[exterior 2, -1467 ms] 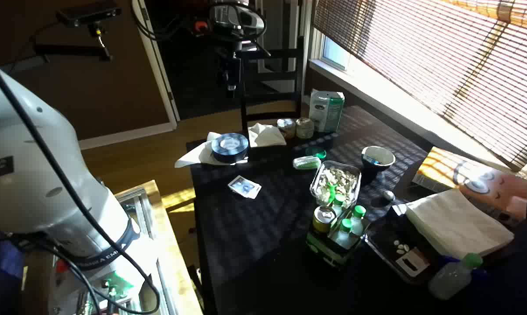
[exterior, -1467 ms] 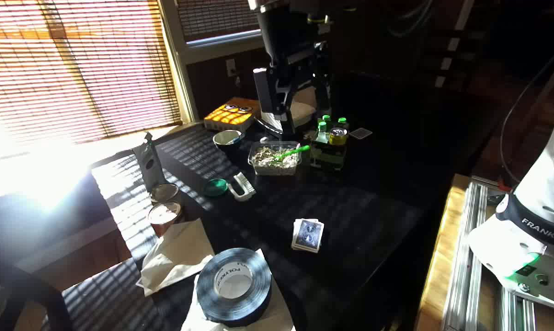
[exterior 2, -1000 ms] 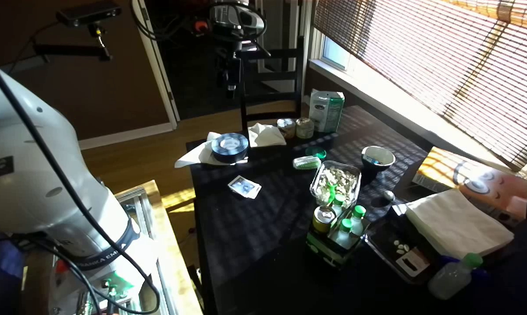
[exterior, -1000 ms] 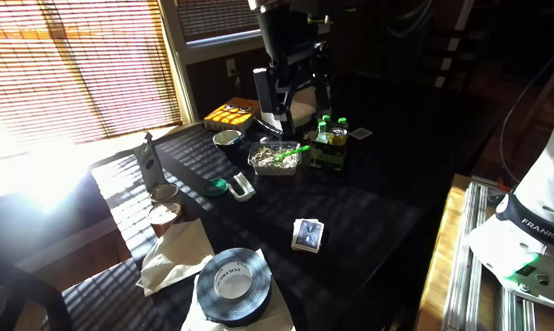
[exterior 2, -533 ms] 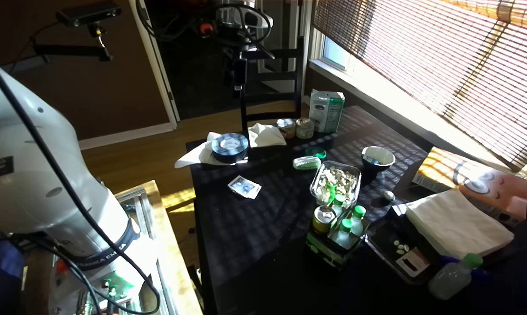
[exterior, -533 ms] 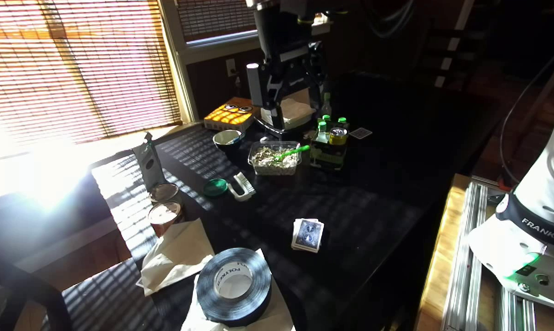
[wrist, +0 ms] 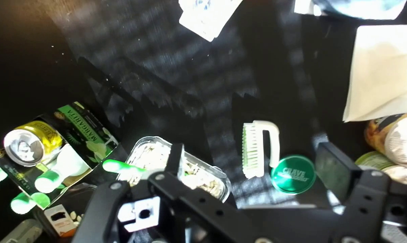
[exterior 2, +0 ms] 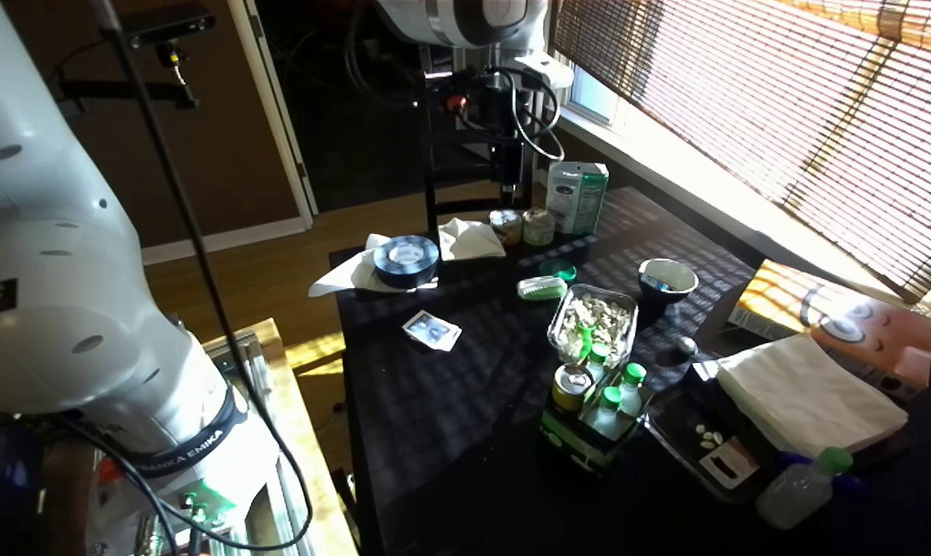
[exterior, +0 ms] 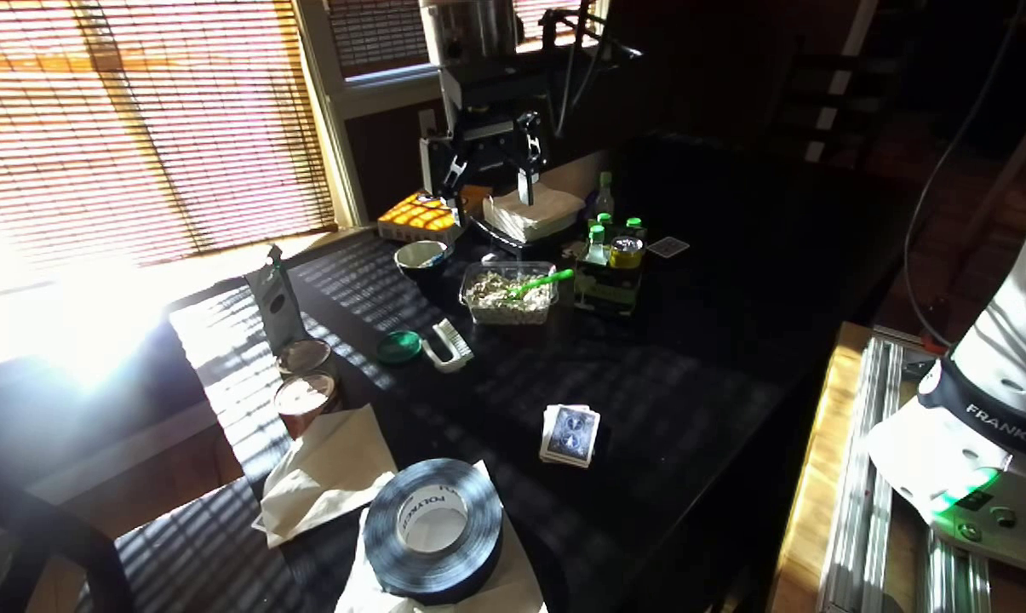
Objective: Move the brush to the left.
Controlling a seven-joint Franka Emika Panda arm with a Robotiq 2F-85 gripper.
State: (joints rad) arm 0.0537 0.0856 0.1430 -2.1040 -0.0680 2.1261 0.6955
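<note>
- The small white hand brush (wrist: 260,150), with pale bristles and a curved handle, lies on its side on the big black table (exterior: 691,409).
- It is just beside the flat, round, green lid (wrist: 293,174), with the lid on its handle side. I cannot tell if the two touch. The clear plastic tub (exterior: 508,317) of pale bits is near, on the bristle side.
- I think the brush's trip to the left has not begun: the brush rests on the table and nothing has hold of it.
- So, as I judge it, all of the job is left: come down, grip the brush, take it left, let go. How far left it must go, and from whose side, I cannot tell.
- The black end effector (wrist: 255,162) hangs up in the air over the table in both exterior views, well above the brush.
- Its fingers (wrist: 335,172) are spread wide apart. They hold nothing, and I see them touch nothing.
- In the wrist view the brush and the green lid both show in the gap between the fingers, but they are far below it.
- The gap looks big enough for the brush. The lid could get in the way of one finger.
</note>
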